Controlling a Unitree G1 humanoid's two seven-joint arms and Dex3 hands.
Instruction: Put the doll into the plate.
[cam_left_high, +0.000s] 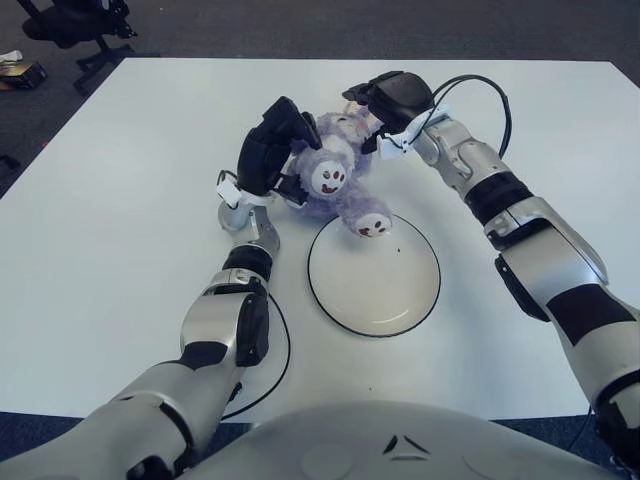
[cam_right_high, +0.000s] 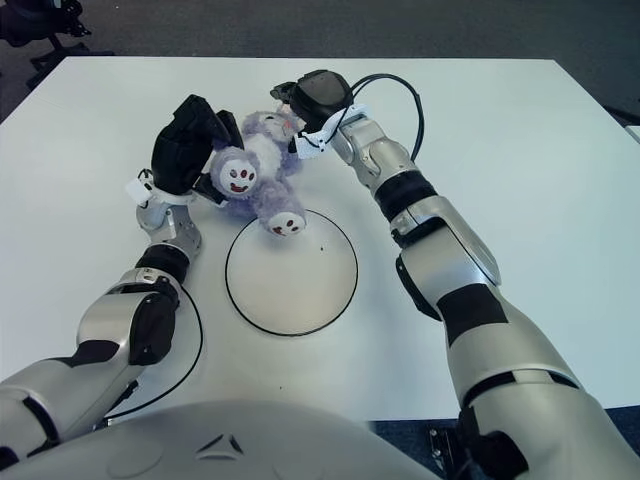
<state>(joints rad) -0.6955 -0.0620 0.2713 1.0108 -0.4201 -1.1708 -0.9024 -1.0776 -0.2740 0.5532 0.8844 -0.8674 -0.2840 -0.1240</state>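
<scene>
A white table (cam_left_high: 120, 230) filled the view from the robot's head, with a round white plate (cam_left_high: 373, 288) edged in black lying near its middle. Just beyond the plate's far rim lay a purple plush doll (cam_left_high: 335, 180) with pale paw pads, one foot reaching over the plate's edge while the body stayed outside the plate. The left hand (cam_left_high: 270, 150), black-fingered, was at the doll's left side, farther from the plate than the doll's feet, its fingers curled against the plush body and gripping it. The right hand (cam_left_high: 392, 100) was at the doll's far right side, by its head and ears, fingers spread open around the ears, not yet closed. Both silver forearms angled in from either side of the plate, and a black cable (cam_left_high: 478, 95) looped off the right wrist. Past the table's far left corner, well away from the plate, stood a dark office chair (cam_left_high: 75, 25) on grey carpet
</scene>
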